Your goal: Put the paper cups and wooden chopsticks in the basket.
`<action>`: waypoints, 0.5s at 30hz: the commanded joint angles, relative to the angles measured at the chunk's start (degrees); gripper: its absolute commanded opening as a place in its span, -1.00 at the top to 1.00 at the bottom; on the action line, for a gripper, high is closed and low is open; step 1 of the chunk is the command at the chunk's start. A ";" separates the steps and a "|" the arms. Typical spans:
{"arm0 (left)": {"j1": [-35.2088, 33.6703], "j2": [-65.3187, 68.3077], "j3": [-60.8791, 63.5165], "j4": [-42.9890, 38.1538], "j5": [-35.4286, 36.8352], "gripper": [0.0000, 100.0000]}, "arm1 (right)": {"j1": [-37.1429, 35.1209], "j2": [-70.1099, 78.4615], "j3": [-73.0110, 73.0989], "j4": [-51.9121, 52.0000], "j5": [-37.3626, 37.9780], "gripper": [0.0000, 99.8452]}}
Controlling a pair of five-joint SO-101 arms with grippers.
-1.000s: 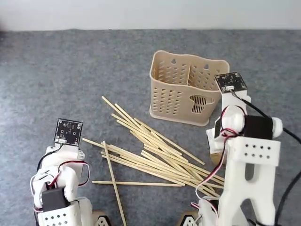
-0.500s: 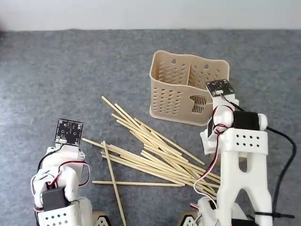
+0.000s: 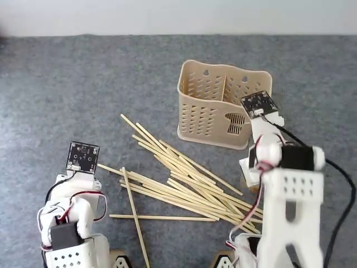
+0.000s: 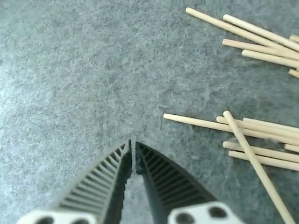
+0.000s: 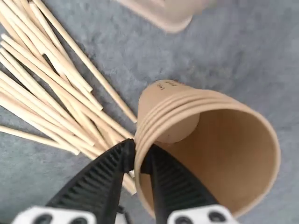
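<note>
A stack of brown paper cups hangs tilted above the grey mat, and my right gripper is shut on its rim, one finger inside and one outside. From above, the right arm stands just in front of the beige slotted basket, with a bit of the cups showing under it. Several wooden chopsticks lie scattered in a pile between the arms; the same chopsticks lie beside the cups. My left gripper is shut with nothing in it, low over bare mat beside the nearest chopsticks.
The basket has two compartments, and its corner lies just beyond the cups. The left arm stands at the front left. Bare grey mat stretches to the left and behind the basket.
The right arm has shifted a little left and turned its wrist near the basket's front corner, and has now gripped the cups. The left arm has not moved.
</note>
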 commanded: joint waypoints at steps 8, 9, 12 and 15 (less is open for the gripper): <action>-0.35 -0.44 -0.22 -1.23 -1.41 0.97 | 0.13 -20.09 -0.79 2.24 5.63 0.98; -0.35 -0.44 -0.22 -1.23 -1.49 0.97 | 0.13 -21.14 -0.79 1.98 5.63 0.98; -0.35 -0.44 -0.22 -1.23 -1.49 0.97 | 0.13 -22.99 -2.29 1.89 5.63 0.98; -0.35 -0.44 -0.22 -1.23 -1.49 0.97 | 0.13 -23.16 -6.33 1.98 5.63 0.98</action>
